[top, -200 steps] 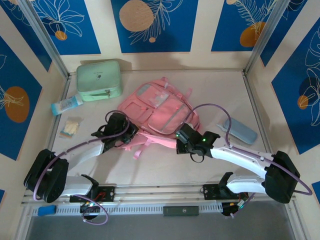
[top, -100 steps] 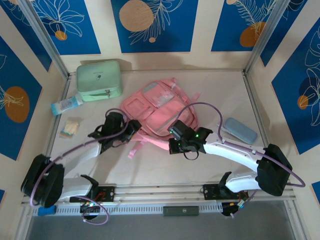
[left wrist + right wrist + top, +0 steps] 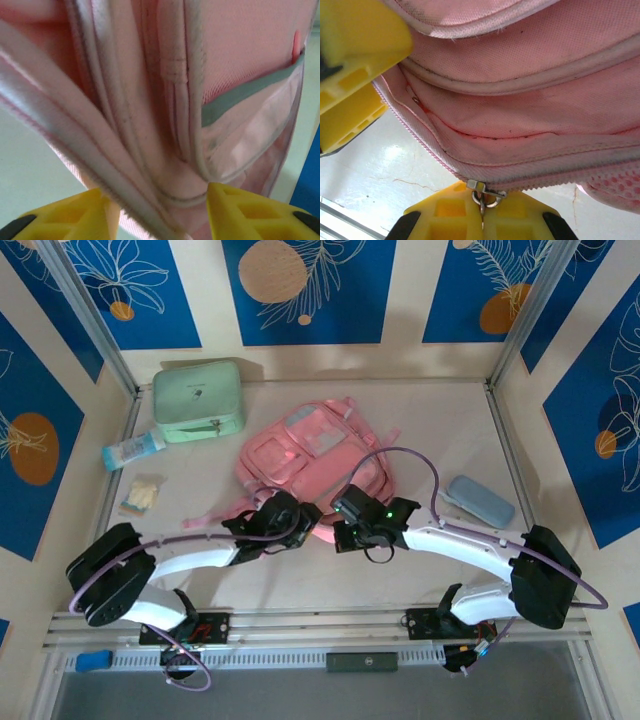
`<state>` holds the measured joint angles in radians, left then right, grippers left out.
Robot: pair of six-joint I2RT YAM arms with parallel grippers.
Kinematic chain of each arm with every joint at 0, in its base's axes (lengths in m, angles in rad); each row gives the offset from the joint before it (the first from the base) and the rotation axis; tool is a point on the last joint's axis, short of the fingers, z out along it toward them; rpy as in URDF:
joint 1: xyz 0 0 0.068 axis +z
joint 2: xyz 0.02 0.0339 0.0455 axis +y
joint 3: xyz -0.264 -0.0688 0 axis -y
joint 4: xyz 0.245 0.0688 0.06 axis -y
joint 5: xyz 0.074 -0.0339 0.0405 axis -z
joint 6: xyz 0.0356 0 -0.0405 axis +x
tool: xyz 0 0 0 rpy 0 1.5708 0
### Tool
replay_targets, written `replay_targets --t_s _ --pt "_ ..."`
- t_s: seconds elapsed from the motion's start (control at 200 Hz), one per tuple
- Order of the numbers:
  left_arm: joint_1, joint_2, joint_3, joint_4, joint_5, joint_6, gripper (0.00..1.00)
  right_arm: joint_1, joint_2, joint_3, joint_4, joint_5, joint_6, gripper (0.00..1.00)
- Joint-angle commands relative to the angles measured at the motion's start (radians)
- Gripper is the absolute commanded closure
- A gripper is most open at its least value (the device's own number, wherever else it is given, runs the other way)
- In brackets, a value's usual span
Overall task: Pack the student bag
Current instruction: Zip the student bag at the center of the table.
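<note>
1. We see the bag (image 3: 300, 455) lying flat in the middle of the table (image 3: 440, 420), front pockets up. Its near edge is btw. the two grippers.
2. L gripper (image 3: 155, 212): fingers stand apart, and a fold of the bag's edge fills the gap btw. them. We cannot tell if they pinch it.
3. R gripper (image 3: 482, 222): fingers together, clamped on the metal zip pull (image 3: 483, 196) at the bag's near edge.
4. In the R wrist view, one yellow finger of the L gripper is just beside the same seam, upper left.
5. Other things: green case (image 3: 198, 400) behind-left of the bag, near but apart from it. Bottle (image 3: 132, 450) and packet (image 3: 140, 495) lie at the left. Blue-grey case (image 3: 480, 501) is at the right, well apart.
</note>
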<state>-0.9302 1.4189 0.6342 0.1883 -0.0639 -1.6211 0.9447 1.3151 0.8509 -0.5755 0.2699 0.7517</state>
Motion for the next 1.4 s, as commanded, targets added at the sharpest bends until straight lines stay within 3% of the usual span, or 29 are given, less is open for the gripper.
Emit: replay_targets --t_s 0.0,0.11,0.28,0.41,0.505,0.685,0.765,0.83,0.92,0.98,1.05,1.165,1.245,1.396 --pt "-0.021 0.011 0.065 -0.028 -0.122 -0.027 0.67 0.012 0.01 0.017 0.011 0.0 0.002 1.0" --pt "-0.016 -0.02 0.028 -0.085 -0.193 -0.028 1.0 0.012 0.019 0.035 -0.044 0.033 0.009 1.0" --pt "0.08 -0.169 -0.052 -0.237 -0.162 0.102 1.0 0.004 0.006 0.069 -0.232 0.125 0.053 1.0" --pt "0.331 -0.287 -0.106 -0.33 0.07 0.344 1.0 -0.056 -0.048 0.034 -0.337 0.147 0.084 1.0" --pt "0.443 -0.302 -0.066 -0.414 0.168 0.502 1.0 -0.102 -0.06 0.015 -0.316 0.115 0.045 1.0" --pt "0.599 -0.221 0.041 -0.428 0.33 0.677 1.0 0.01 0.009 0.111 -0.204 0.024 -0.071 1.0" --pt "0.634 -0.183 0.1 -0.469 0.328 0.729 1.0 0.059 0.05 0.148 -0.14 -0.03 -0.075 1.0" --pt "0.649 -0.161 0.133 -0.469 0.345 0.774 1.0 0.059 0.088 0.158 -0.07 -0.104 -0.07 1.0" --pt "0.656 -0.172 0.133 -0.453 0.402 0.784 0.8 0.047 0.134 0.166 -0.013 -0.134 -0.055 1.0" --pt "0.656 -0.22 0.1 -0.464 0.4 0.77 0.61 0.04 0.155 0.183 -0.031 -0.104 -0.069 1.0" --pt "0.65 -0.299 0.057 -0.523 0.373 0.747 0.51 0.031 0.159 0.201 -0.075 -0.05 -0.1 1.0" --pt "0.611 -0.437 -0.031 -0.564 0.334 0.634 0.46 -0.003 0.137 0.16 -0.053 -0.096 -0.152 1.0" --pt "0.509 -0.518 -0.088 -0.544 0.254 0.502 0.46 -0.006 0.128 0.108 0.023 -0.177 -0.197 1.0" --pt "0.316 -0.561 -0.179 -0.395 0.106 0.258 0.44 -0.017 0.165 0.113 0.045 -0.175 -0.211 0.97"
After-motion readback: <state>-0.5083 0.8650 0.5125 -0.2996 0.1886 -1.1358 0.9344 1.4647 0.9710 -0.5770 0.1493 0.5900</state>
